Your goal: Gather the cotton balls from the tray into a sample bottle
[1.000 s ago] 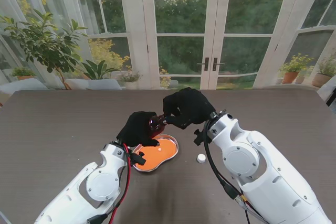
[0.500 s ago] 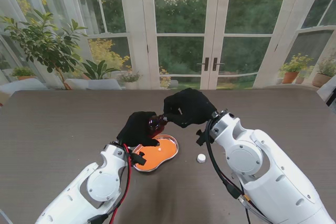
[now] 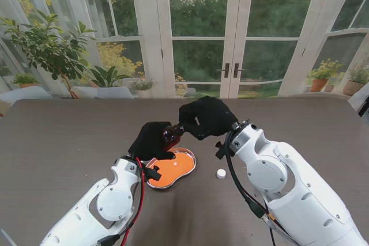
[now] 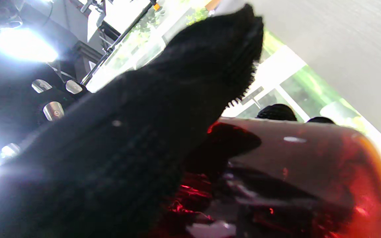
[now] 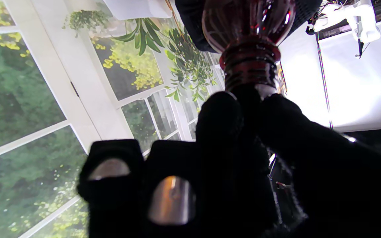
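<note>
The left hand (image 3: pixel 152 140) grips the amber sample bottle (image 3: pixel 171 135) above the orange tray (image 3: pixel 183 166); the right hand's (image 3: pixel 204 117) pinched fingertips (image 5: pixel 222 112) meet its mouth (cotton unseen). Steady the neck, release straight in.

Very little differs across the second. The right hand (image 3: pixel 206 117) sits a touch farther toward 11 o'clock than a second ago, its fingers (image 5: pixel 222 114) now closer over the mouth of the bottle (image 3: pixel 172 136). The right forearm (image 3: pixel 271 168) swings slightly toward 3 o'clock at the half-second mark and comes back partway. The left hand (image 3: pixel 153 141) edges a hair toward 12 o'clock with the bottle, and the left forearm (image 3: pixel 109 203) slides slightly toward 6 o'clock.
</note>
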